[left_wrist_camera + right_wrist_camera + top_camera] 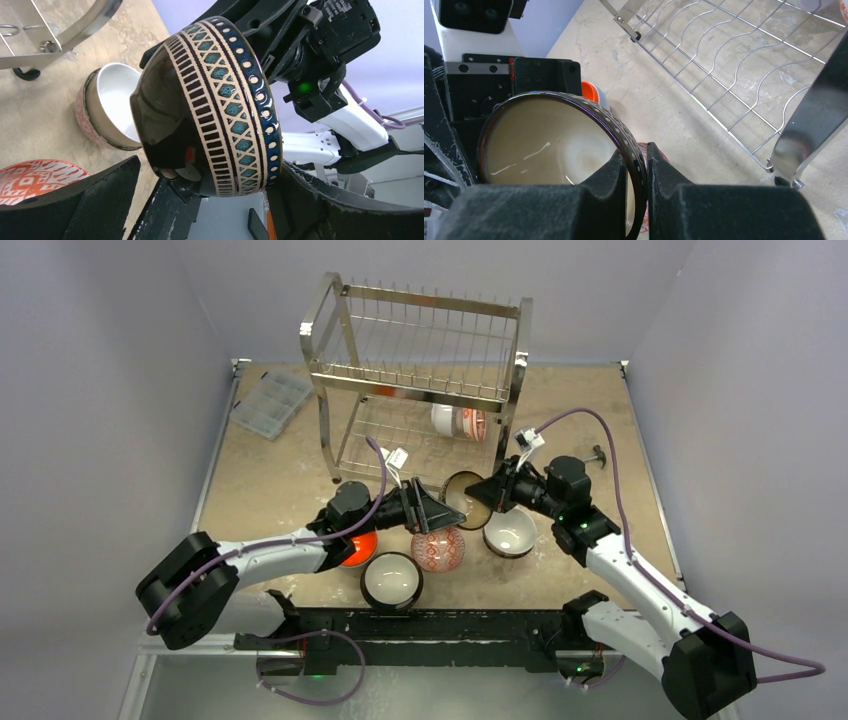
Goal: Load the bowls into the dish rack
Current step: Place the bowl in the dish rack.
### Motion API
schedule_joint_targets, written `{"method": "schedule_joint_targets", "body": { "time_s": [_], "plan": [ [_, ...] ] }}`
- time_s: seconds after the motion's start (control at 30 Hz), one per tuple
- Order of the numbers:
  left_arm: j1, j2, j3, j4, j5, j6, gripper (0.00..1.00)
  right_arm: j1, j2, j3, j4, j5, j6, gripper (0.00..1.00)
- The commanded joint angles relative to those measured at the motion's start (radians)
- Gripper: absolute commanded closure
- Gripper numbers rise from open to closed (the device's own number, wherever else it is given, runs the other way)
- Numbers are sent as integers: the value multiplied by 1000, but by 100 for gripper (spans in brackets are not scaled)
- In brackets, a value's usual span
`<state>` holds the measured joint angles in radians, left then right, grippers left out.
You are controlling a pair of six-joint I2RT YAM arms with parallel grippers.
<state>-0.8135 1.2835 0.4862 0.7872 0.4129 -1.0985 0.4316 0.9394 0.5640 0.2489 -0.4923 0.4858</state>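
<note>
Right tool (pixel 638 156) on bowl (pixel 549 145) rim

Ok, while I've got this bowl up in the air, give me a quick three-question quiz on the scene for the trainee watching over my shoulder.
1. True or false: the right gripper is pinching the rim of the patterned bowl, holding it off the table.
2. Which describes the left gripper?
A) shut on a bowl
B) open, facing the patterned bowl
C) resting inside the rack
3. How many bowls can be seen in the dish rack, and on which tier?

Key
1: true
2: B
3: two, a white bowl and an orange-patterned bowl, on the lower tier
</note>
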Motion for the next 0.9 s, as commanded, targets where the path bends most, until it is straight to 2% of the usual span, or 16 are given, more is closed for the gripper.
{"method": "schedule_joint_targets", "body": {
  "time_s": [0.0,0.17,0.33,0.67,0.7,0.73,0.77,0.8,0.87],
  "plan": [
    [-12,40,37,78,14,-30,15,1,-27,30,110,-41,33,100],
    [-12,55,42,110,-17,-42,16,1,-22,27,110,-43,32,100],
    [-13,48,59,87,-47,-38,13,1,-24,27,101,-43,31,100],
    [-12,20,72,13,-94,-29,15,1,-20,27,92,-25,21,100],
    [-12,23,73,17,-88,-30,17,1,-18,28,92,-24,21,100],
    [-13,27,74,23,-81,-32,24,1,-18,28,92,-22,21,100],
    [-13,34,76,35,-66,-34,36,2,-16,29,92,-21,21,100],
    [-13,44,76,56,-49,-39,55,1,-15,30,93,-20,22,100],
    [-13,75,79,103,-10,-57,68,1,-10,30,94,-11,23,100]
  ]
}}
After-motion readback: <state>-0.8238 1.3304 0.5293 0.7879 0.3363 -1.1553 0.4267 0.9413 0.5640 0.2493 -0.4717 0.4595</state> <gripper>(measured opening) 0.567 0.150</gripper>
